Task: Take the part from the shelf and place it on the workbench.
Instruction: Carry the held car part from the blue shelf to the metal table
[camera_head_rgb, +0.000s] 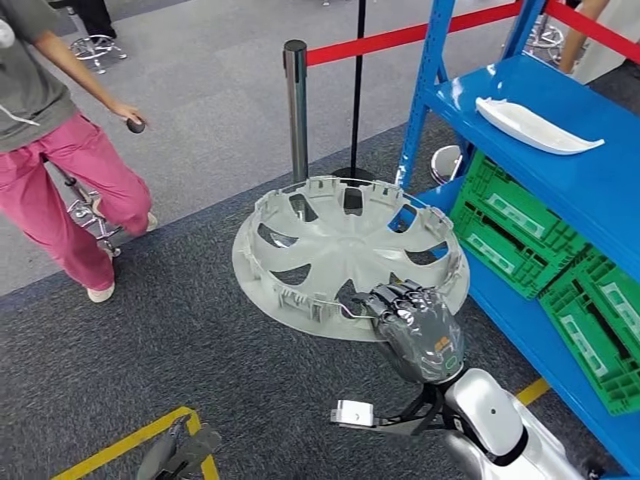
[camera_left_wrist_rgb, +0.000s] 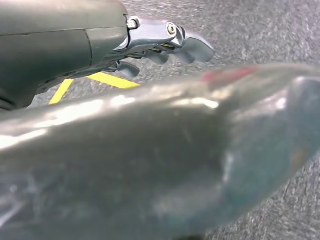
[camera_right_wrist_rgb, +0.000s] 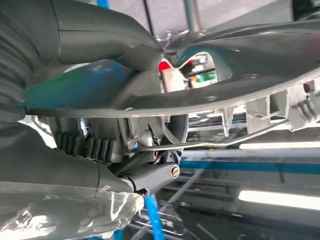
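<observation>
Firmly clamped, right hand (camera_head_rgb: 413, 328) on the near rim of the grey wheel cover (camera_head_rgb: 343, 250), fingers over the edge, thumb beneath in the wrist view (camera_right_wrist_rgb: 113, 95). Held roughly level above the dark carpet (camera_head_rgb: 189, 330), just beside the blue shelf (camera_head_rgb: 558, 150). Left on that shelf: a white part (camera_head_rgb: 532, 127) above, green crates (camera_head_rgb: 521, 225) below. Beyond the cover, a stanchion post (camera_head_rgb: 296, 105); farther off, a person in pink trousers (camera_head_rgb: 72, 195). Down low, left hand (camera_left_wrist_rgb: 166, 42) hung empty, fingers loosely curled, over a yellow floor line (camera_left_wrist_rgb: 109, 80).
</observation>
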